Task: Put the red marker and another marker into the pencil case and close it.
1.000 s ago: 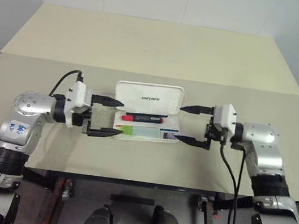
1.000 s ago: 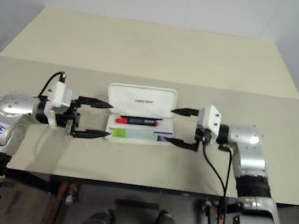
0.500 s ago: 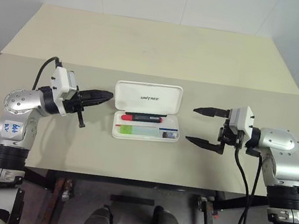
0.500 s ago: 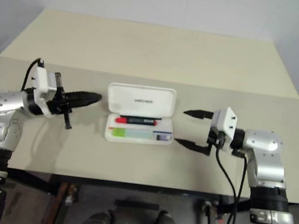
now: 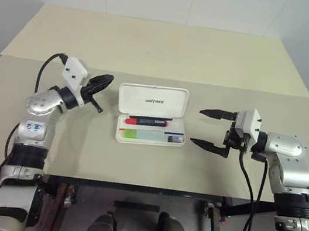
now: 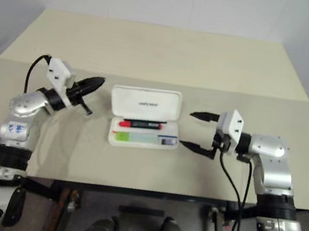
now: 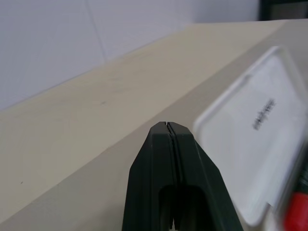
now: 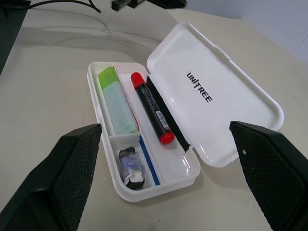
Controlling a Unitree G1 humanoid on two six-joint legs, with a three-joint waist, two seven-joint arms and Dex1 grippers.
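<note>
The pencil case [image 5: 152, 100] lies open mid-table, its white lid [image 8: 216, 101] tilted up at the back. In the tray, the red marker [image 8: 153, 108] lies next to the lid hinge. The light-green marker [image 8: 117, 101] rests in the compartment beside it. My left gripper [image 5: 107, 80] is shut on nothing, a little above the table left of the lid and pointing at the lid's left edge; its closed tips [image 7: 167, 125] show in the left wrist view. My right gripper [image 5: 196, 126] stands open just right of the case and apart from it, its fingers [image 8: 72, 178] facing the tray.
A small grey and dark piece [image 8: 131, 166] and a blue stripe [image 8: 149, 161] sit in the tray's end compartment. A second table [image 5: 160, 45] adjoins at the back along a seam. The front table edge [image 5: 131, 183] is close to me.
My left gripper closed from open and swung back from the case's left side. My right gripper drew back to the right, away from the case. The case and markers stayed put.
</note>
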